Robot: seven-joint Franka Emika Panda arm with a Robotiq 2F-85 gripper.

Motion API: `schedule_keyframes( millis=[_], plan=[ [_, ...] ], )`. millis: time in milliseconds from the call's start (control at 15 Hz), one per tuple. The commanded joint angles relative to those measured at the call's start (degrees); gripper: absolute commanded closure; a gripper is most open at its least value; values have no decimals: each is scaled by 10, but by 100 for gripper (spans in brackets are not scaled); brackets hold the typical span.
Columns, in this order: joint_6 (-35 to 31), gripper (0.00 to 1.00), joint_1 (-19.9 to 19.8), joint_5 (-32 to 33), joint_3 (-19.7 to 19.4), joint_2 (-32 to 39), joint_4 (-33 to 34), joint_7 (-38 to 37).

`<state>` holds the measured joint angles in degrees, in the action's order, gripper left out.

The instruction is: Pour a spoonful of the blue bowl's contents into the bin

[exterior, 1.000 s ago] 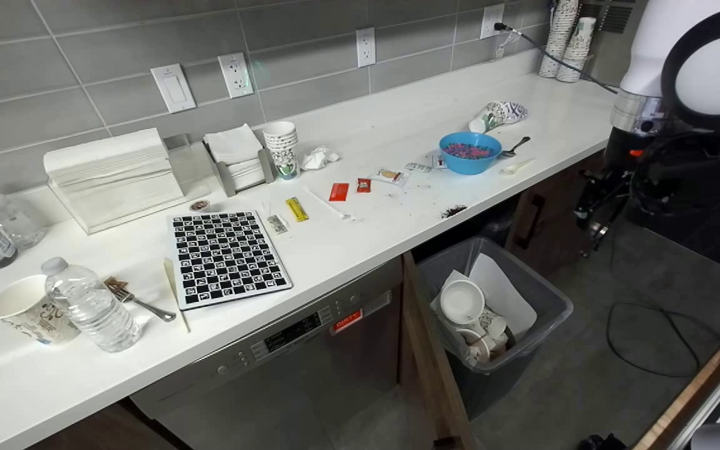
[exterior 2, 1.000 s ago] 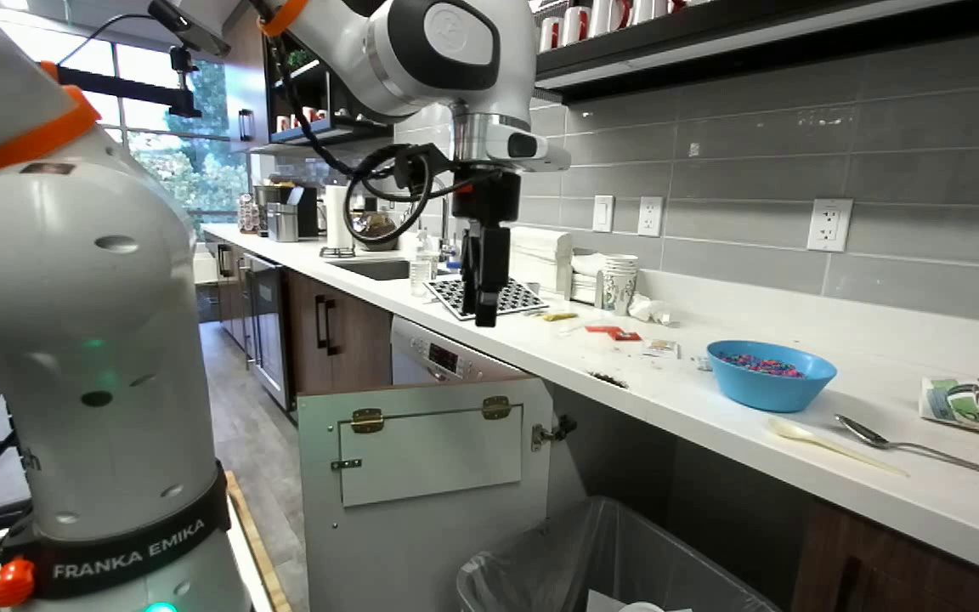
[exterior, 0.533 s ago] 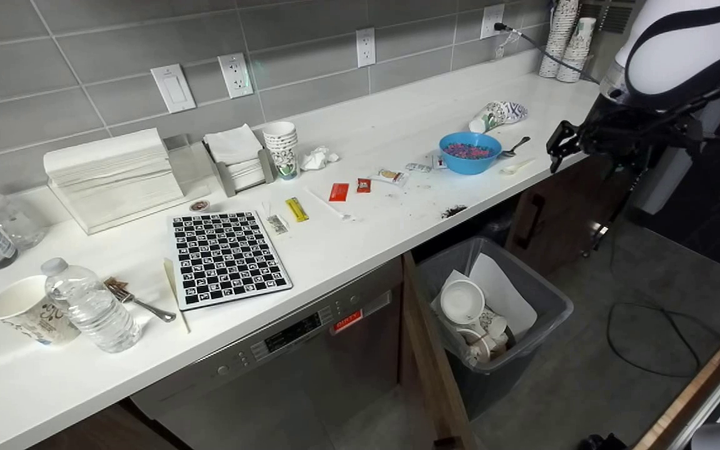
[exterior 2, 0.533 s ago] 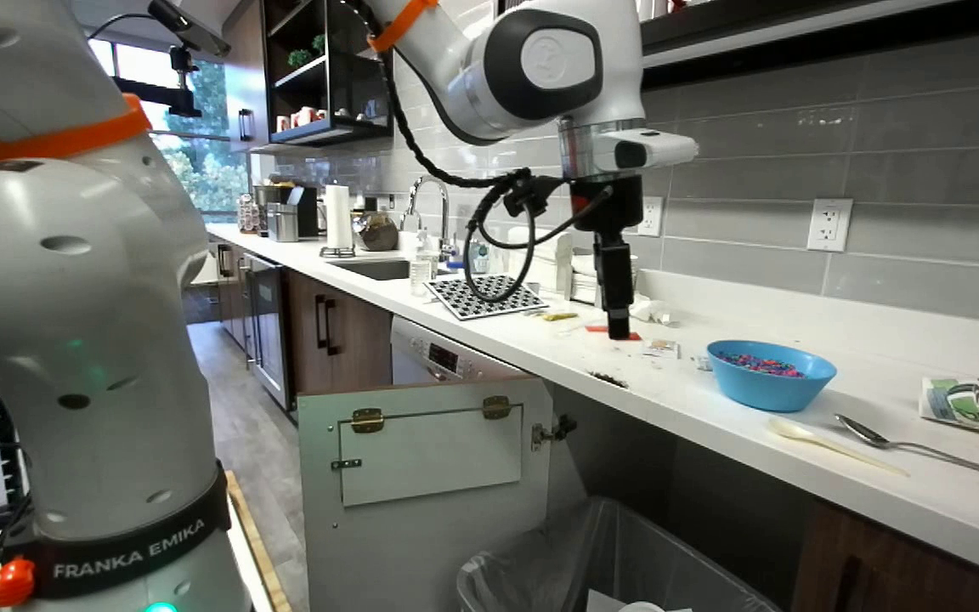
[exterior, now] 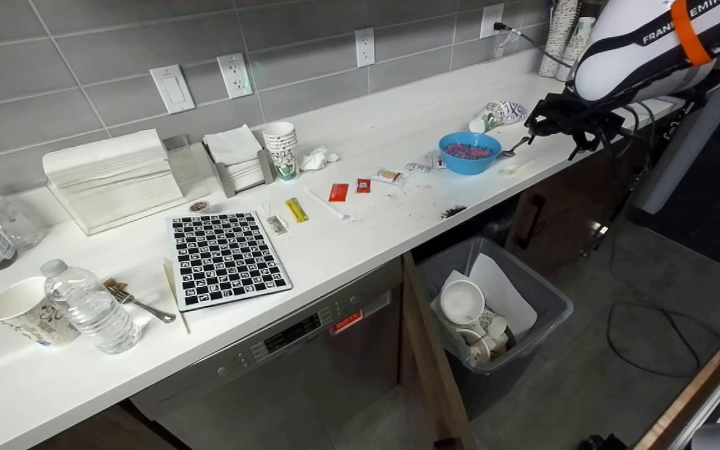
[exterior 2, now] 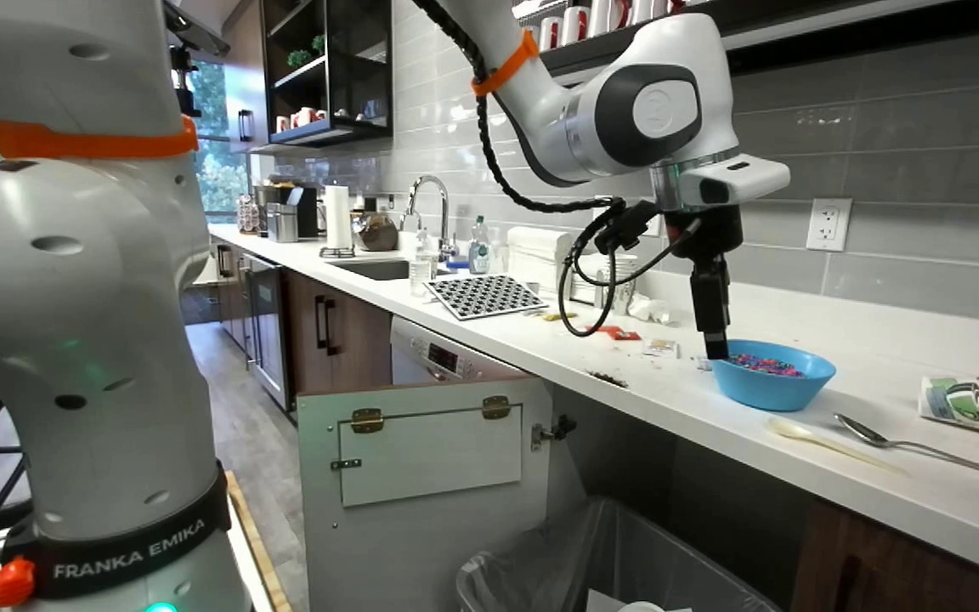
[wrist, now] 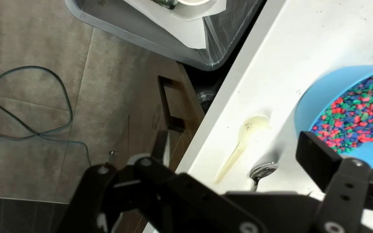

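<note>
The blue bowl sits on the counter, filled with red, blue and green bits; the wrist view cuts off its right side. A metal spoon lies beside it, its handle hidden behind the gripper in the wrist view. Closer to the edge is a pale plastic spoon. Above both spoons my gripper is open and holds nothing; one finger overlaps the bowl's edge in view. In an exterior view the gripper's tip appears by the bowl's rim. The grey lined bin stands below the counter, holding paper and cups.
An open cabinet door stands beside the bin. Patterned cups lie behind the bowl. Packets and a checkered board are farther along the counter. A cable loops on the floor.
The arm has swung along the counter from beyond the bin to the bowl and spoons. The gripper has stayed open. The bowl and both spoons have not moved.
</note>
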<state>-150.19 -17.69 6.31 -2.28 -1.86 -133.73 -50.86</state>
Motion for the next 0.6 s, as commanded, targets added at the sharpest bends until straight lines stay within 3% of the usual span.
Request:
schedule_keyframes(
  millis=[0,200,533],
  plan=[
    [1,0,28,0,-28,-2,-1,2],
    [1,0,30,1,-26,-12,-3,2],
    [52,0,30,37,-52,61,69,-20]
  ],
)
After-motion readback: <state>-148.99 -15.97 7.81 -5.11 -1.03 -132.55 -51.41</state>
